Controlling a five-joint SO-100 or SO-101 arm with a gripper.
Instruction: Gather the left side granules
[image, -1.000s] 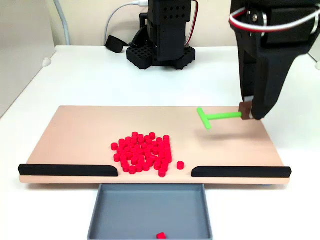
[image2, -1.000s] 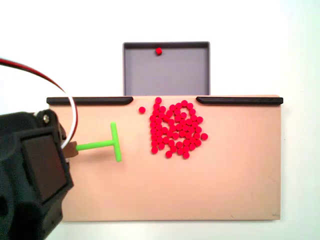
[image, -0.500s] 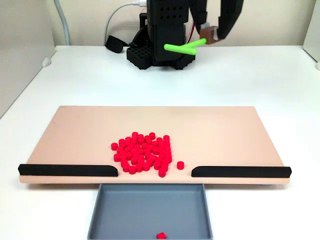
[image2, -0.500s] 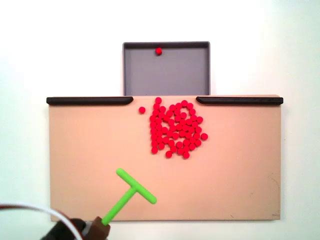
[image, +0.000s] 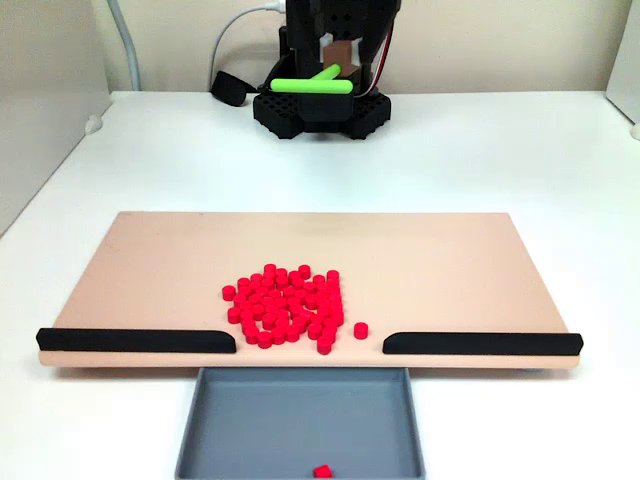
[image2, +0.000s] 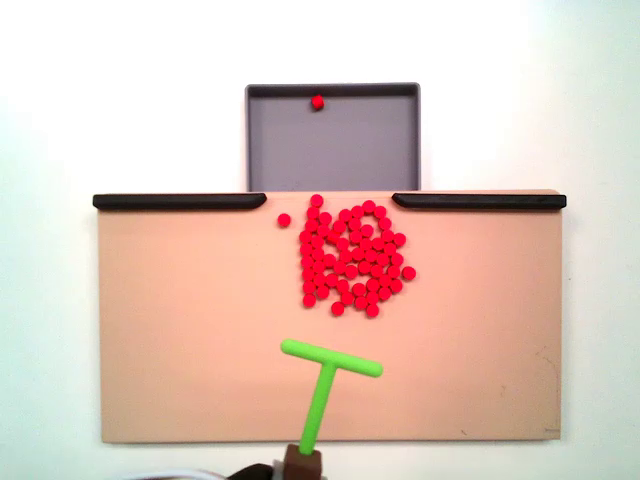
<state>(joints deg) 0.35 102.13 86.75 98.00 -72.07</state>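
The granules (image: 285, 305) are small red cylinders lying in one heap on the tan board (image: 150, 260), just behind the gap between two black rails. One granule (image: 360, 330) lies apart on the heap's right. From above, the heap of granules (image2: 350, 262) sits below the gap, with the stray granule (image2: 284, 220) to its left. My gripper (image: 335, 68) is raised in front of the arm's base, shut on the brown block at the end of a green T-shaped stick (image: 312, 86). In the other fixed view the gripper (image2: 303, 463) is at the bottom edge, and the stick (image2: 325, 385) points its crossbar toward the heap, well short of it.
A grey tray (image: 300, 415) sits below the gap and holds one granule (image: 322, 471); from above the tray (image2: 333, 150) is at the top. Black rails (image: 135, 341) (image: 480, 344) line the board's front edge. The arm's base (image: 320, 110) stands behind the board.
My gripper has carried the green stick off one side of the board, up and back, to the middle in front of the arm's base. The granules have not moved.
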